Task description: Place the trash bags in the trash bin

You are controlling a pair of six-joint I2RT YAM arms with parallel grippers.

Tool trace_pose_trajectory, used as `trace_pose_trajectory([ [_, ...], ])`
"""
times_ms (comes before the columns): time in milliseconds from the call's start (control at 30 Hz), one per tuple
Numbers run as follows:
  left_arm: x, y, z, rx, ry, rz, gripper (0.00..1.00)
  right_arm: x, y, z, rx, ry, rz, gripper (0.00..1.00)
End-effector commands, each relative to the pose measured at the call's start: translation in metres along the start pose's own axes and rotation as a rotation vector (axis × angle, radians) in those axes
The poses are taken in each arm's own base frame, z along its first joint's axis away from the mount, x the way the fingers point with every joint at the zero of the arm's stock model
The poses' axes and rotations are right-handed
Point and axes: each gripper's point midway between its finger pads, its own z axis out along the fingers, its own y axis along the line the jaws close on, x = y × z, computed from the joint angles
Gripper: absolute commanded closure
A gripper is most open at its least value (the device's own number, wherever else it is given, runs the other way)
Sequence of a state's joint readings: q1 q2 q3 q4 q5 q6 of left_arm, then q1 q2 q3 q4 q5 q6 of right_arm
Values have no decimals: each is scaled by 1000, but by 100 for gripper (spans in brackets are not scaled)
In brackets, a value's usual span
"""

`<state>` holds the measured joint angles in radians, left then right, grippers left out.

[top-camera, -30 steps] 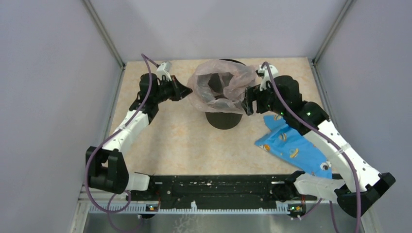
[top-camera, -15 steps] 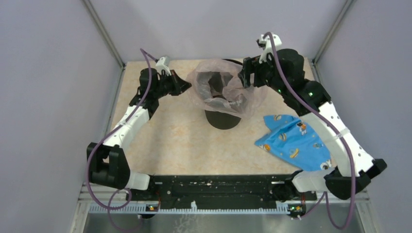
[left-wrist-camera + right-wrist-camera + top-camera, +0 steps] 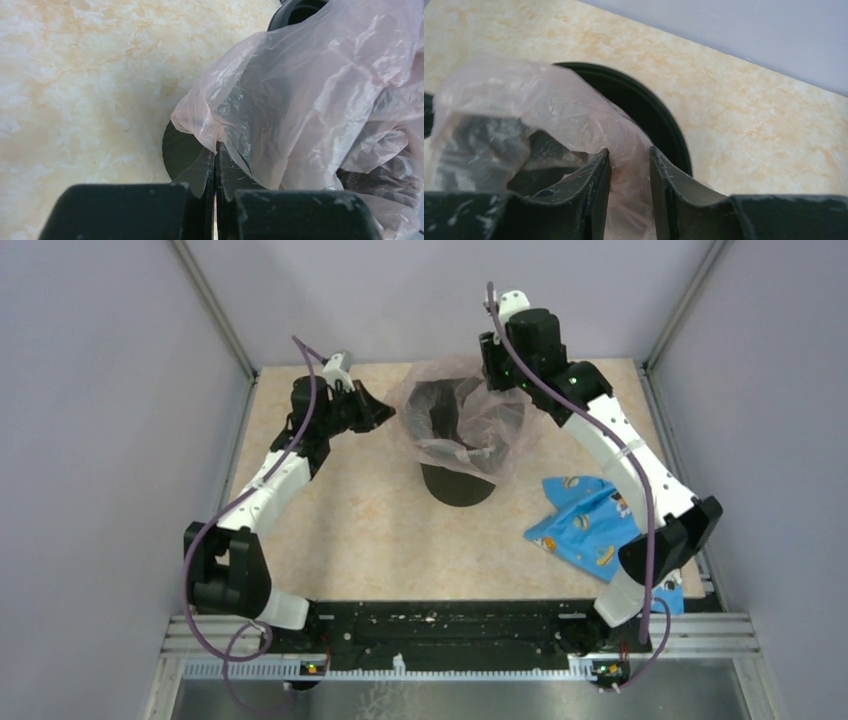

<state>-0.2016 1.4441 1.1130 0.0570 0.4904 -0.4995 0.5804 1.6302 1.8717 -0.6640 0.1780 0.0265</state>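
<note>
The trash bag (image 3: 470, 420), thin pale-pink film, is draped open over the round black trash bin (image 3: 458, 488). My left gripper (image 3: 385, 412) is shut on the bag's left edge; in the left wrist view the film (image 3: 310, 90) is pinched between the fingertips of this gripper (image 3: 216, 150), with the bin's dark side (image 3: 179, 150) just behind. My right gripper (image 3: 497, 375) hangs over the bin's far rim. In the right wrist view the right gripper (image 3: 630, 155) has its jaws apart, with a fold of the bag (image 3: 539, 105) lying in the gap beside the bin's rim (image 3: 664, 122).
A blue cloth with cartoon prints (image 3: 595, 530) lies on the table to the right of the bin, under the right arm. Grey walls enclose the table on three sides.
My right arm has swung from the bin's right side up to its far rim, and its jaws have narrowed around the film. The left arm has hardly moved.
</note>
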Motion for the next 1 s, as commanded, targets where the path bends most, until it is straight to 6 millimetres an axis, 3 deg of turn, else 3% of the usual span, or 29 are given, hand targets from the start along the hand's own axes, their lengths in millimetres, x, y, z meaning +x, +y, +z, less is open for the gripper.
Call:
trace_pose_trajectory([
  [0,-24,-3,10,23,-70,34,100,-21,-41,14,126,-34,65,68],
  [200,-20,4,20,24,-60,4,100,7,-53,46,158,57,63,66],
  [367,-18,4,27,39,-48,-16,100,5,-51,45,126,59,79,44],
  [667,-24,0,28,54,-56,-12,100,-25,-39,-13,36,-33,134,20],
  [833,-21,2,29,50,-48,-14,100,-18,-42,-42,47,-36,159,10],
  [967,-19,4,29,46,-43,-13,100,0,-47,-55,56,-1,198,8],
])
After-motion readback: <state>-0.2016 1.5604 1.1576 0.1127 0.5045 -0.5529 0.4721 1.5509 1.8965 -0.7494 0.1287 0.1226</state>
